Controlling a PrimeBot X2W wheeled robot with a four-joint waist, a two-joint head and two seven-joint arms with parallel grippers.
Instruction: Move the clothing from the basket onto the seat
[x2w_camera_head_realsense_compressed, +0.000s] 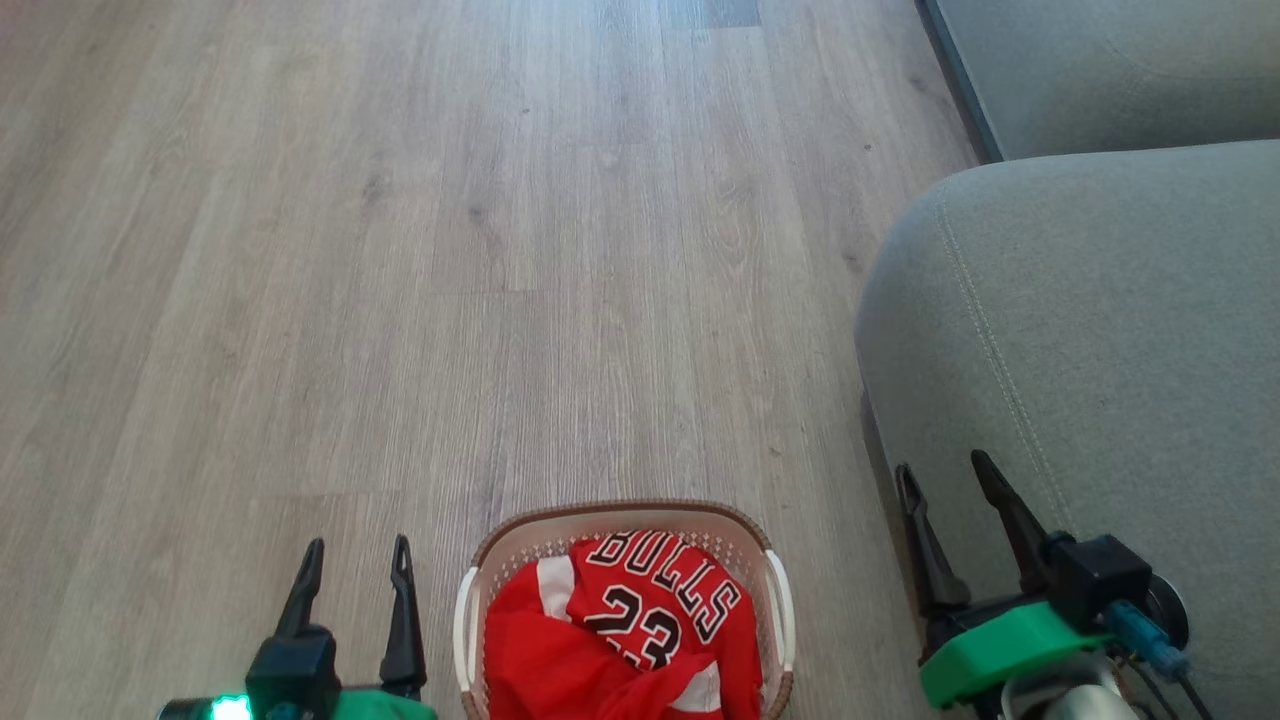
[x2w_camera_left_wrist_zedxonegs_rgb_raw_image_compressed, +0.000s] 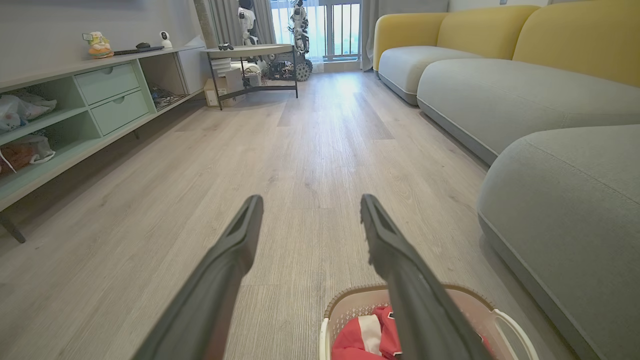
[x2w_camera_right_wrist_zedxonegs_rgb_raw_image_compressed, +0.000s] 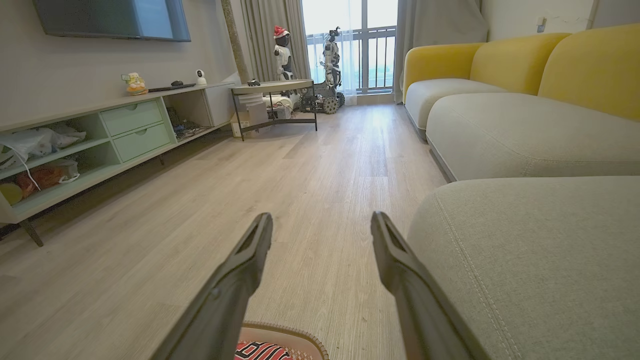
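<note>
Left claw (x2w_camera_head_realsense_compressed: 358, 545) and right claw (x2w_camera_head_realsense_compressed: 942, 465) hang wide open, empty; we reckon the first grab's next: down into the basket (x2w_camera_head_realsense_compressed: 620, 507), pinch the clothing (x2w_camera_head_realsense_compressed: 640, 620).

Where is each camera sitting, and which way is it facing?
Head view: on the head, looking forward and down at the basket of clothing and the seat; left gripper and right gripper show, open.
Left wrist view: on the left wrist, looking along its fingers down the room toward the window.
Right wrist view: on the right wrist, own fingers showing, facing the same way.
Both wrist views share the shelf unit and basket.
</note>
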